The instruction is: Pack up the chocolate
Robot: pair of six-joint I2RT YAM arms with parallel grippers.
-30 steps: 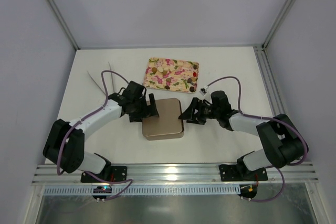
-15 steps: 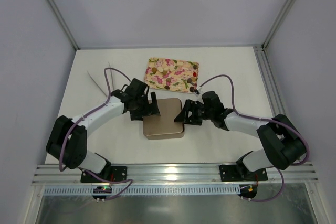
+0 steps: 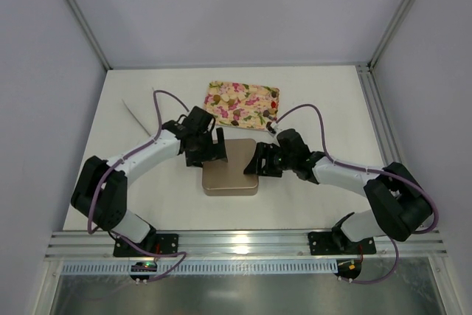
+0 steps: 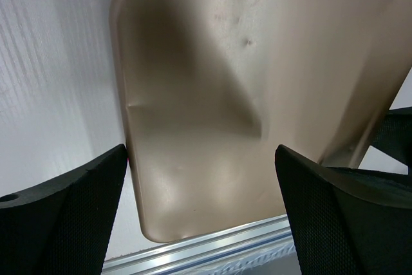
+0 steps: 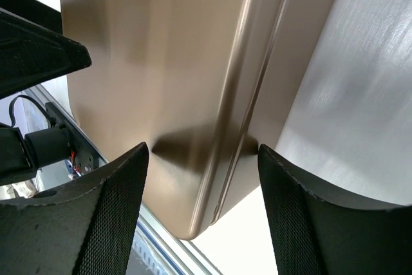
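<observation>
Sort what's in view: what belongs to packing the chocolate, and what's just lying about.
Belongs to the job:
chocolate, on the floral tray
square brown box
left gripper and right gripper, jaws open either side of the box

Lying about:
thin white strip, far left

Box (image 3: pixel 230 171) between 2 end effectors (image 3: pixel 219 147) (image 3: pixel 255 162); tray (image 3: pixel 254 99) behind (chocolate (image 3: pixel 235 119) on it).

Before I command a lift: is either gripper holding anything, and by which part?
Nothing is held. Left gripper and right gripper are both open at the box, the right straddling its edge.
</observation>
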